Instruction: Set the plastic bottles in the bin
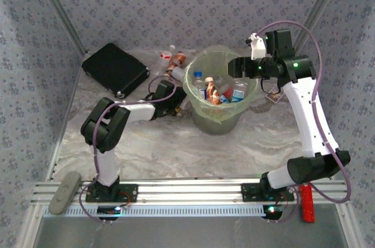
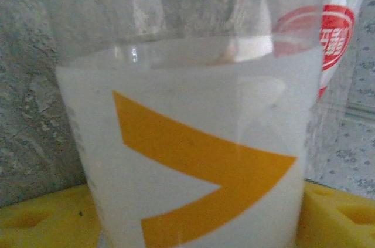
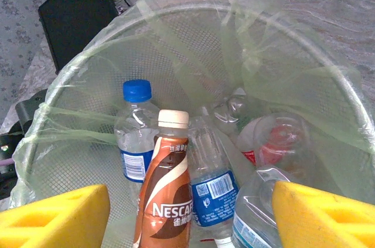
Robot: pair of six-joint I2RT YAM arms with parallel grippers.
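Now, bottle: orange-chevron label, long axis upright in my left wrist view, just left of bin.
Left pincer: my pads flank it; grip unclear.
Right pincer: spread, empty, above bin.

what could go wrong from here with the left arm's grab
The orange-chevron bottle sits between the pads of the left gripper; smooth and round, it may slip out. The red-labelled bottle right beside it could get knocked away. The right gripper hangs open over the bin, so the arms might clash on delivery.
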